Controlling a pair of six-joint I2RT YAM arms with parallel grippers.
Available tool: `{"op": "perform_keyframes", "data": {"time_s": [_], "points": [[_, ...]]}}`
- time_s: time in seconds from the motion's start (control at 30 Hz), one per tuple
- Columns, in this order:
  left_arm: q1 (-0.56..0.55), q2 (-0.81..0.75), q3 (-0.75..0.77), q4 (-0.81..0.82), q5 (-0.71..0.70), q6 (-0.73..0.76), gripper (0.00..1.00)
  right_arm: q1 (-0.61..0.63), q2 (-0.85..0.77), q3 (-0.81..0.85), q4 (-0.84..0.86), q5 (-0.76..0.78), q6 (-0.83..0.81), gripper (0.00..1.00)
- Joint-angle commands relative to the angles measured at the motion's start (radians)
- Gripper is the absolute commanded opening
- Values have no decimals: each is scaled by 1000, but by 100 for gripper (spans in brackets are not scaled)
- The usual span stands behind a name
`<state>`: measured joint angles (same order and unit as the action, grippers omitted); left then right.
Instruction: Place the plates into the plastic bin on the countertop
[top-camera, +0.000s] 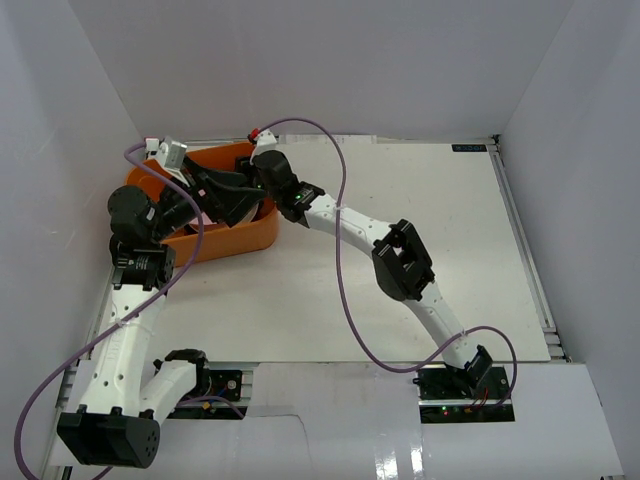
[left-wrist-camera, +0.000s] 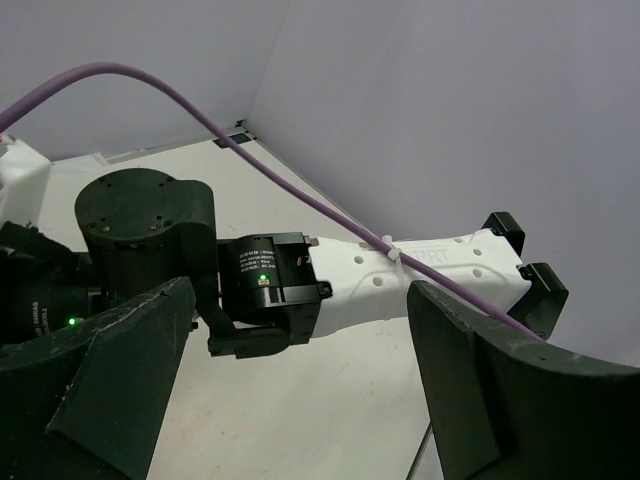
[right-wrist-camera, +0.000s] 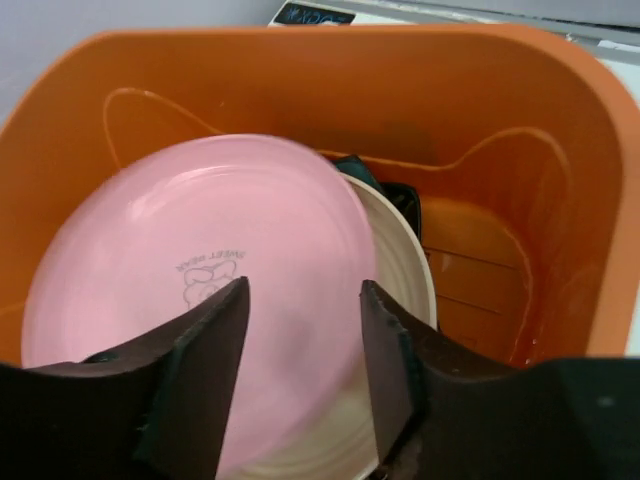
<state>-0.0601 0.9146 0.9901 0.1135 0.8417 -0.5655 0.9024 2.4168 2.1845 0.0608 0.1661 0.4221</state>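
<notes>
Pink plate in the bin, R gripper parted over it. Task looks close to done.

R gripper (right-wrist-camera: 302, 292) sits at about rim height over the plastic bin (right-wrist-camera: 330, 70), jaws part-way apart w/ nothing pinched. The pink plate (right-wrist-camera: 200, 250) lies under the fingers on top of a cream plate (right-wrist-camera: 408, 275), w/ a dark plate edge (right-wrist-camera: 395, 195) poking out behind. L gripper (left-wrist-camera: 300, 300) is wide open and empty, up beside the bin, facing the R arm. In the top view the bin is at the far-left of the countertop (top-camera: 470, 220) and no plates show on the white surface. The arms hide most of the bin interior, so can't count the stack. Est.: at least 3 plates in, prob. all. Left to do: back the R arm out w/o dragging the pink plate.
</notes>
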Motion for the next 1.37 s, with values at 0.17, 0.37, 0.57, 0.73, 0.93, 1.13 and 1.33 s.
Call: {"op": "perform_keyframes", "data": {"time_s": [0.17, 0.37, 0.57, 0.73, 0.93, 1.13, 1.33], "points": [[34, -5, -11, -54, -125, 26, 98, -8, -218, -133, 148, 27, -32, 73], [54, 3, -21, -98, -259, 29, 98, -14, -551, -582, 266, 15, -104, 88], [51, 50, -30, -58, -176, -7, 98, -33, -1005, -1053, 286, 134, -216, 90], [37, 21, -65, -29, -112, -57, 98, -36, -1477, -1454, 228, 350, -253, 90], [31, -169, -231, -49, -127, -50, 98, -37, -1900, -1698, 71, 526, -215, 90], [26, -272, -306, -152, -107, -16, 98, -39, -2010, -1769, 57, 567, -194, 90], [26, -250, -180, -158, -119, -40, 98, -37, -1948, -1545, 18, 541, -281, 90]]}}
